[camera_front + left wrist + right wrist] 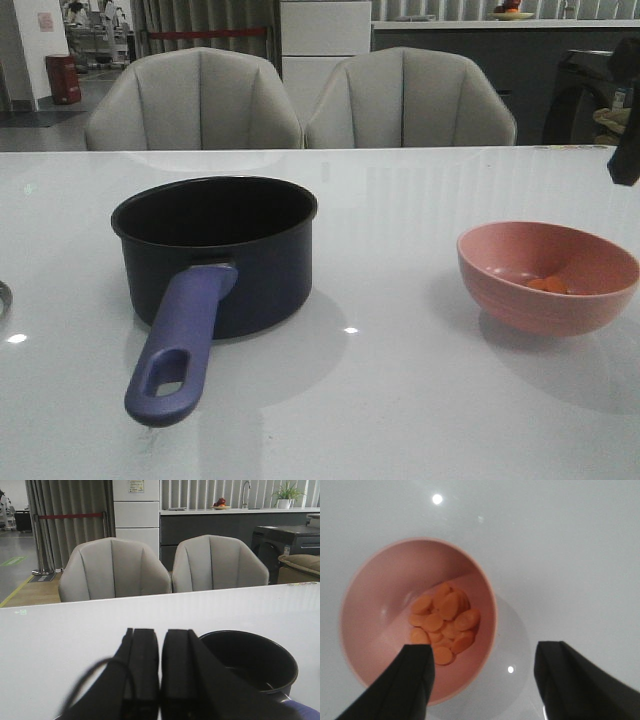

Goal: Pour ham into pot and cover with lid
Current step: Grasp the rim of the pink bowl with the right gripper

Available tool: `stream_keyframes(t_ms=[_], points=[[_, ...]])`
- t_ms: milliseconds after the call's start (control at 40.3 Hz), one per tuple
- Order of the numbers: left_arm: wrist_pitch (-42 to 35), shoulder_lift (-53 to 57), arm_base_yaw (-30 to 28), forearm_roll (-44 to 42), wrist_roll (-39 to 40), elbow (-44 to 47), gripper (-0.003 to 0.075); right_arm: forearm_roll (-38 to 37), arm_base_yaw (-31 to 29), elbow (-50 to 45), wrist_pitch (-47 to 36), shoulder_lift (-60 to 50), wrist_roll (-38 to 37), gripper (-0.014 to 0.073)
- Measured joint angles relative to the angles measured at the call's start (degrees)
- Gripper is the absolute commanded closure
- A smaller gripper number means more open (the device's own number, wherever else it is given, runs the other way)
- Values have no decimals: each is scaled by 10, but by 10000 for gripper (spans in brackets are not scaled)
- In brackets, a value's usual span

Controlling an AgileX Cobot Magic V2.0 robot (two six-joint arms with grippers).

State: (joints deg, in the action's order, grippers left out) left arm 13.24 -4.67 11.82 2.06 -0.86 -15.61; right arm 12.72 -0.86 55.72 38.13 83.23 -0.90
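Observation:
The pot (215, 250), dark navy with a black inside, stands left of the table's middle, its purple-blue handle (180, 345) pointing toward me. It looks empty. The ham (442, 620) is a heap of orange slices in a pink bowl (548, 275) at the right. My right gripper (485, 650) hangs open above that bowl, with one finger (415, 680) over the inside and the other (570, 680) over the table outside the rim. My left gripper (160, 645) is shut on nothing, low beside the pot (250, 660). I cannot make out the lid; only a grey curved sliver (3, 298) shows at the left edge.
Two grey chairs (195, 100) stand behind the table's far edge. The glossy white table (400, 400) reflects ceiling lights. A dark part of my right arm (625, 150) shows at the right border of the front view.

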Motion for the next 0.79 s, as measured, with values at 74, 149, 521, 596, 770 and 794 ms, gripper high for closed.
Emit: stream_keyframes(t_ms=[74, 149, 521, 596, 770, 794], points=[[0, 0, 0, 0, 0, 0, 607, 0, -3, 17, 13, 39, 9, 70], [0, 0, 0, 0, 0, 0, 607, 6, -3, 28, 18, 70, 16, 70], [0, 0, 0, 0, 0, 0, 607, 26, -3, 38, -16, 181, 46, 130], [0, 0, 0, 0, 0, 0, 607, 43, -3, 39, -24, 197, 66, 278], [0, 0, 0, 0, 0, 0, 607, 93, -3, 68, -21, 216, 124, 434], [0, 0, 0, 0, 0, 0, 607, 99, -3, 75, -17, 217, 128, 435]])
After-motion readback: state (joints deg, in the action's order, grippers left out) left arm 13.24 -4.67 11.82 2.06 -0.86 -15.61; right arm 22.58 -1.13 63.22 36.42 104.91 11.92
